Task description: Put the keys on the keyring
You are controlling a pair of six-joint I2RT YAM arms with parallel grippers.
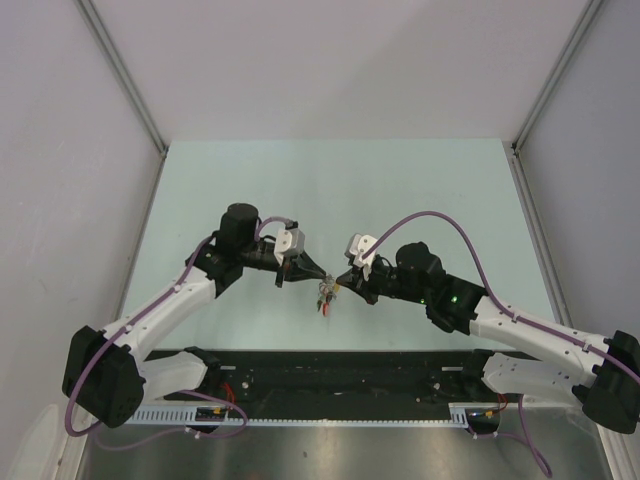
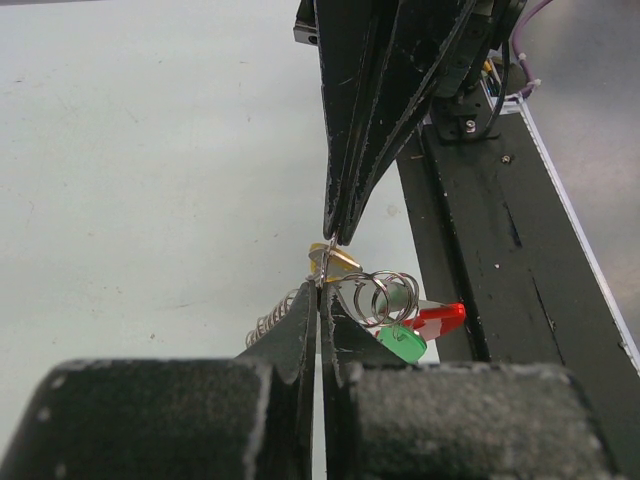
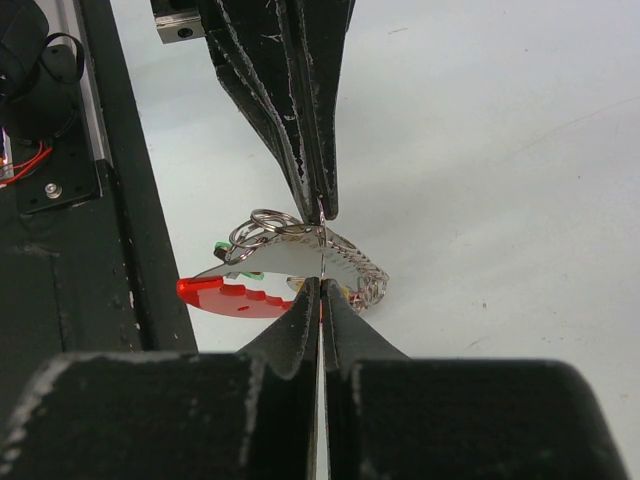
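Both grippers meet tip to tip above the table's middle. My left gripper (image 1: pixel 322 274) (image 2: pixel 322 292) and right gripper (image 1: pixel 341 281) (image 3: pixel 321 286) are each shut on the same thin metal ring (image 2: pixel 328 262), seen edge-on. The keyring (image 1: pixel 326 297) hangs from it: a pale grey ridged tag (image 3: pixel 290 258) and a red curved band (image 3: pixel 228 297). Small split rings (image 2: pixel 380 293) and a wire coil (image 2: pixel 270 318) hang with them. The green key head (image 2: pixel 404 344) and the yellow-orange key head (image 2: pixel 338 259) show in the bunch. I cannot pick out a red key.
The pale green table top (image 1: pixel 330 190) lies under the bunch. A black rail (image 1: pixel 340 370) runs along the near edge beside the arm bases. Grey walls (image 1: pixel 60 150) stand at both sides.
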